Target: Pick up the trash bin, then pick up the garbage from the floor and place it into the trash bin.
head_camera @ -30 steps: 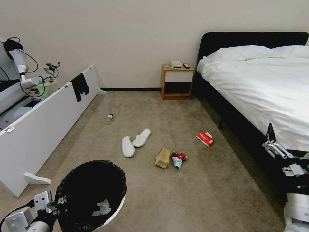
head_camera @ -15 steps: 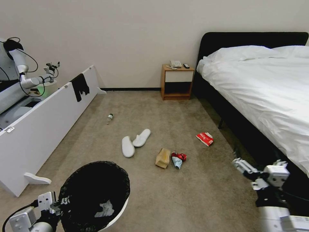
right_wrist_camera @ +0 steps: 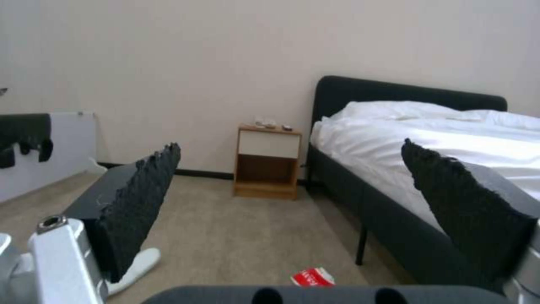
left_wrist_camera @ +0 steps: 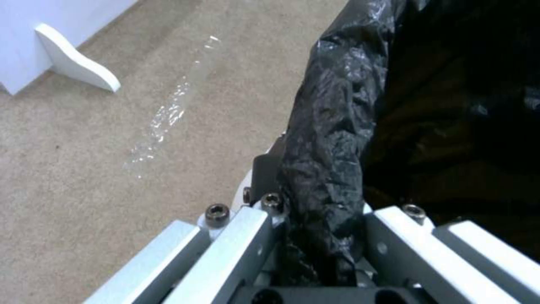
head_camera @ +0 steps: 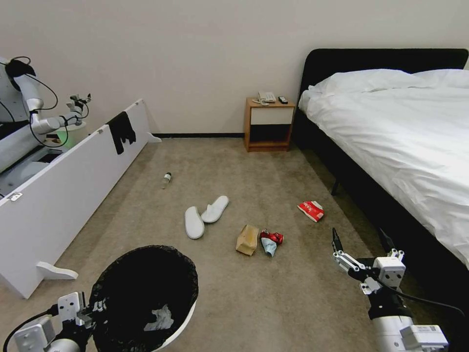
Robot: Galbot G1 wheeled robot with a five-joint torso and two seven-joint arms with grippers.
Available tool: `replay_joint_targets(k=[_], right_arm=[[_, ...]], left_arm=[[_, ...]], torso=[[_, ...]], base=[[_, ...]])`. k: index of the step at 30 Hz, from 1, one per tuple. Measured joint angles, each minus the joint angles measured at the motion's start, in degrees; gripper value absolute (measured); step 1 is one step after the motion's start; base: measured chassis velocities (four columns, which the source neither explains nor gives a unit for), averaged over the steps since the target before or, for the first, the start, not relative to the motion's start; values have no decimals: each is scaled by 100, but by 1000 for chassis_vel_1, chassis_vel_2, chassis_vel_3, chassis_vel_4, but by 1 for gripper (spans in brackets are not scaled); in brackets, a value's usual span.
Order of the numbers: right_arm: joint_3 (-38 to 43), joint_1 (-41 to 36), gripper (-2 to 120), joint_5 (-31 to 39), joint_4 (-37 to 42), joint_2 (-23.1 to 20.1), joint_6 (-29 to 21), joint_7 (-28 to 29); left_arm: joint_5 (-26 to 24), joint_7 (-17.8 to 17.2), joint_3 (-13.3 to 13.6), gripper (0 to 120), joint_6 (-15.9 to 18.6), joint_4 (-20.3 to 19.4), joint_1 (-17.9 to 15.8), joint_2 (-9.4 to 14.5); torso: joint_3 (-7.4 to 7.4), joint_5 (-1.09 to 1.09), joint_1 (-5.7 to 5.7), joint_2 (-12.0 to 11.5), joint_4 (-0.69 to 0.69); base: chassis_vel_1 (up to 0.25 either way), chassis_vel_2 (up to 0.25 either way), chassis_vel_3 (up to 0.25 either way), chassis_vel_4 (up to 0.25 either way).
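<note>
Trash bin [head_camera: 146,298], with one tissue inside, hangs from the left gripper [head_camera: 90,308]; the right gripper [head_camera: 359,249] has swung down from beside the bed [head_camera: 400,132], jaws apart, nearest the red snack packet [head_camera: 311,210]. Left wrist view: jaws clamped on the black-bagged rim [left_wrist_camera: 323,169]. Right wrist view: the packet [right_wrist_camera: 313,278] lies ahead between the spread pads [right_wrist_camera: 141,202]. Next judged: reach down for it.

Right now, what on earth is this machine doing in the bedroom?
It's tidying up. Its left pincer is clamped on the rim of the round white plastic bin lined with a black bag, with a crumpled tissue inside. Its right pincer is open above the carpet, with the white slippers and red snack packet on the floor.
</note>
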Motion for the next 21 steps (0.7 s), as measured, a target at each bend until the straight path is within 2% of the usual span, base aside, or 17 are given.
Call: replay_joint_targets(k=[12, 21], right_arm=[[47, 55, 100, -18, -40, 0, 33, 1], [54, 96, 100, -35, -61, -1, 40, -7]], left_arm=[[-13, 1, -29, 2, -3, 35, -18, 9], [-35, 6, -63, 2, -7, 41, -21, 17]], torso=[[0, -1, 0, 0, 0], [0, 0, 0, 0, 0]], base=[[0, 0, 0, 0], [-81, 79, 82, -94]])
